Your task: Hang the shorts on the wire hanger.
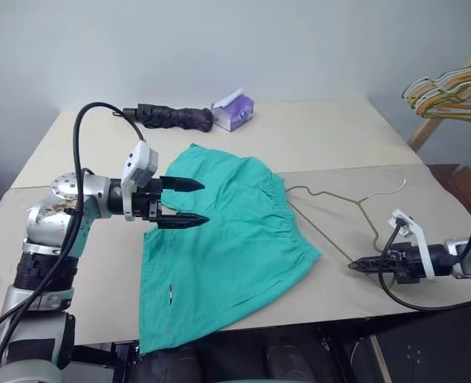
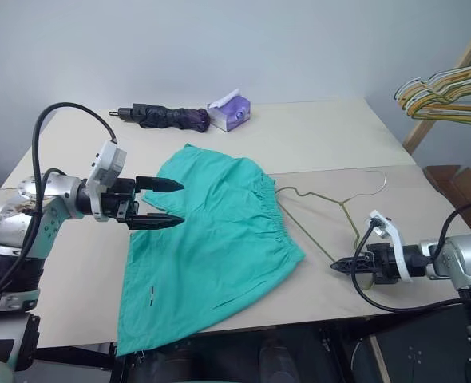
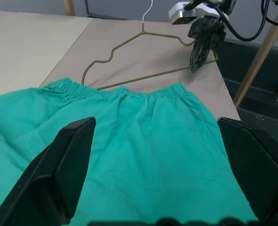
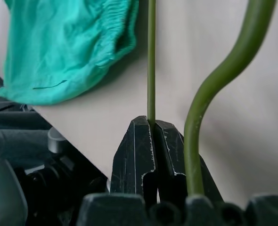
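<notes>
On the beige worktop (image 1: 315,144) the shorts (image 1: 227,247) lie spread flat, their near edge at the front. The left hand (image 1: 184,201) hovers above them, fingers apart. To the right, the right hand (image 1: 355,263) is clamped on the wire hanger (image 1: 339,211).

**Beige table and what lies on it**

A beige table (image 1: 315,148) carries everything. The teal shorts (image 1: 219,247) lie spread flat across its middle, one leg hanging over the near edge. Just beside the waistband is the wire hanger (image 1: 343,211), tilted in the right hand's grip. At the far edge lie a folded dark umbrella (image 1: 176,117) and, touching it, a purple-and-white tissue pack (image 1: 233,110).
</notes>
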Tool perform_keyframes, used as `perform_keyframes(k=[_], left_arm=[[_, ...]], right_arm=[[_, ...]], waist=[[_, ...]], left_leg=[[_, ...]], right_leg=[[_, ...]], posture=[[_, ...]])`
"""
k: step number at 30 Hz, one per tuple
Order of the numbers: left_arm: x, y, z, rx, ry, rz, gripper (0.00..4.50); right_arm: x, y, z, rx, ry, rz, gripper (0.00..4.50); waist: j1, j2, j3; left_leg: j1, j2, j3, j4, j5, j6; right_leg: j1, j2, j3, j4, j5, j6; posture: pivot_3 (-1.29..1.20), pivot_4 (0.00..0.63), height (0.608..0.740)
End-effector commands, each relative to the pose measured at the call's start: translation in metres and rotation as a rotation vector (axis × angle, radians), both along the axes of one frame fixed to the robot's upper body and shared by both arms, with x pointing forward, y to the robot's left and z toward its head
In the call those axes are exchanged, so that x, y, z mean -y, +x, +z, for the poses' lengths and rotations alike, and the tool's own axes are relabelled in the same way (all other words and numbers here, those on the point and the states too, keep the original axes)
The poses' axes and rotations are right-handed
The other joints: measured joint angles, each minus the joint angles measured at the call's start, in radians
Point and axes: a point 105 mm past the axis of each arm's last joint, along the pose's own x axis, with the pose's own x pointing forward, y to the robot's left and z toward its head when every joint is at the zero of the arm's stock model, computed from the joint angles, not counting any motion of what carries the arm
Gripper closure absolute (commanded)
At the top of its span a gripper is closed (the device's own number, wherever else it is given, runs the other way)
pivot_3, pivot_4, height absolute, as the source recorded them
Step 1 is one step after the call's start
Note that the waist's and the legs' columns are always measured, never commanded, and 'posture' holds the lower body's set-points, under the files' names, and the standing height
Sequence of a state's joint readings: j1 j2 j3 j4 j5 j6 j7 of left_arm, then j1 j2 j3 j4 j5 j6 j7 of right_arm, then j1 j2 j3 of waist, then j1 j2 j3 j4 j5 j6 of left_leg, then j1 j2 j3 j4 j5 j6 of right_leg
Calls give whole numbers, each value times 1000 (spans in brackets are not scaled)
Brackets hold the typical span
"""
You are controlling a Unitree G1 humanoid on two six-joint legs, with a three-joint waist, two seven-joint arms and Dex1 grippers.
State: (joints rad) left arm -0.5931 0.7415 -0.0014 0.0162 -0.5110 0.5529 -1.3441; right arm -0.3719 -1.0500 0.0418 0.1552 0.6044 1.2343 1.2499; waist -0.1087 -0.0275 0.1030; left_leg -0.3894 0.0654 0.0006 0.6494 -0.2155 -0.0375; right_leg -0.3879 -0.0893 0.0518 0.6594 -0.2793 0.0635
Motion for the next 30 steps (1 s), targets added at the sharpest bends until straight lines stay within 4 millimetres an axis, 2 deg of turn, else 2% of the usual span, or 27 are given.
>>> perform_keyframes(k=[1, 7, 13, 19, 27, 30], left_arm=[[-1, -2, 10, 40, -2, 2, 11], [-2, -3, 8, 39, 3, 5, 11], [-3, -2, 7, 49, 15, 21, 11], [-6, -1, 7, 56, 20, 37, 11], [-10, 1, 7, 67, 29, 59, 11], [-10, 1, 6, 69, 29, 61, 11]], right_arm=[[-4, 5, 12, 43, 21, 43, 4500], [-4, 7, 2, 1, -36, 98, 4500], [-2, 22, -3, 0, -86, 126, 4500], [-7, 50, 1, 50, -72, 98, 4500], [-12, 44, 5, 23, -51, 241, 4500], [-13, 52, 5, 33, -63, 233, 4500]], waist=[[2, 0, 0], [12, 0, 1], [16, 0, 2], [16, 0, 2], [46, 1, 3], [50, 1, 3]], left_leg=[[0, 0, 0, 0, 0, 0], [0, 0, 0, 0, 0, 0], [-1, 0, 0, 0, 0, 0], [-1, 0, 1, 0, 0, 0], [-3, 0, 1, -1, 0, 0], [-3, 0, 1, 0, 0, 0]], right_leg=[[0, 0, 0, 0, 0, 0], [0, 0, 0, 0, 0, 0], [-1, 0, 0, -1, 0, 0], [-1, 0, 0, -1, 1, 0], [-2, 0, 0, -3, 2, -2], [-2, 0, -1, -3, 2, -2]], posture=[[-74, 94, 740], [-61, 93, 740], [-44, 88, 740], [-22, 80, 740], [6, 73, 740], [9, 71, 740]])
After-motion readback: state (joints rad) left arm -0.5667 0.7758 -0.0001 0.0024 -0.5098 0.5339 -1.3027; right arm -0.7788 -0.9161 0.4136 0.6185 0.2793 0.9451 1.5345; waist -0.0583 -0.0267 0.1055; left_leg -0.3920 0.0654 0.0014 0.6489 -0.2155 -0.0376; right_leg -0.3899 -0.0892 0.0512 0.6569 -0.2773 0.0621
